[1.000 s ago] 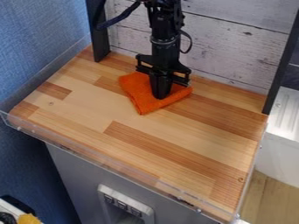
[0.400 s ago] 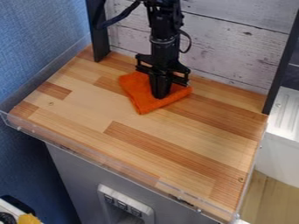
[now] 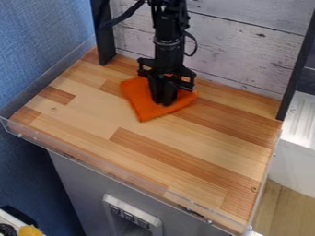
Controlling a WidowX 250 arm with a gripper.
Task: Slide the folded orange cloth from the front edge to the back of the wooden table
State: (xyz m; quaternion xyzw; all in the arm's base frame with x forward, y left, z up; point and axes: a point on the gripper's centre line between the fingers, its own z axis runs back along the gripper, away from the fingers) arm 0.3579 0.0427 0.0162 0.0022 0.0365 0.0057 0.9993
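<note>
My arm [image 3: 169, 27] comes in from the top edge, black, hanging nearly straight down. Gripper [image 3: 164, 102] is low over the back part of the tabletop [image 3: 184, 152], tips down at the orange cloth [image 3: 140, 103]. Can't tell from here how far open the jaws are, or whether they have a pinch of cloth between them; they're right at it, that's all I can give.

Cloth: lies on the wooden tabletop, toward the back and a bit left of center in my view. Spread fairly flat, one corner pointing to the front edge, fabric showing on both sides of the gripper. Some of it is hidden behind the gripper.

Rest, quick. Tabletop is strips of light and darker wood. Whitewashed plank wall [image 3: 234, 46] behind, black upright [image 3: 103, 41] at its left, another black upright [image 3: 295, 69] at its right. Black cable [image 3: 126, 17] curves off the arm to the left, smaller loop on the arm's right side. Clear edging [image 3: 111, 169] runs along the tabletop's front. Blue surface [image 3: 43, 46] down the left side. Gray front panel [image 3: 80, 184] below, with a lighter gray fixture [image 3: 132, 216] on it. White unit [image 3: 298, 120] at right, pale wood floor [image 3: 283, 207] under it. Yellow item [image 3: 29, 231] in the bottom left corner, partly cut off.
</note>
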